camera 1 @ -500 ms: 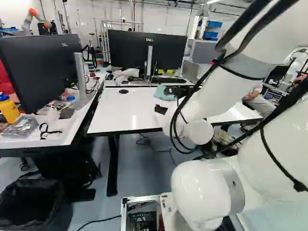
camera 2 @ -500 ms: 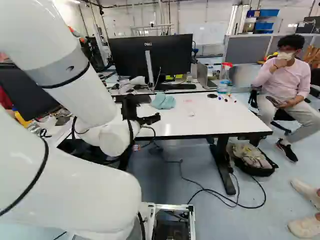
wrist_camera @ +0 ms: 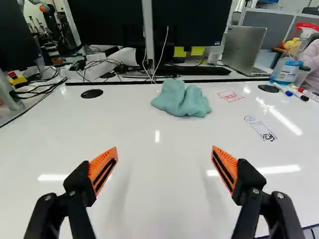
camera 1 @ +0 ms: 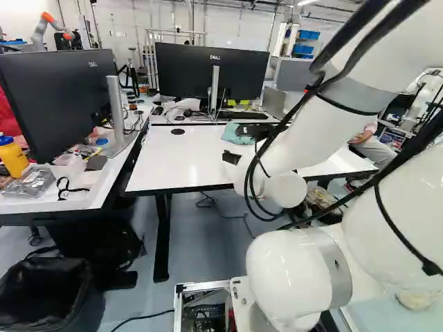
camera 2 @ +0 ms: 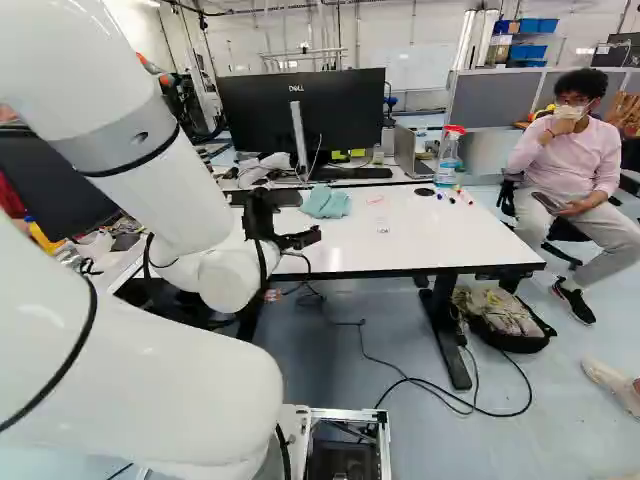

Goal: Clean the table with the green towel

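The gripper (wrist_camera: 164, 164) is wide apart and empty, directed over the white tabletop (wrist_camera: 149, 139) probably to make ready for grasping. The green towel (wrist_camera: 182, 98) lies bunched ahead of it, near the far edge, and this raised heap should be easy to pinch.

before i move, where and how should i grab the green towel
The green towel is probably best gripped by its bunched middle, from the near side and above, the open pincer straddling it: it lies crumpled, with folds raised there and lower edges.
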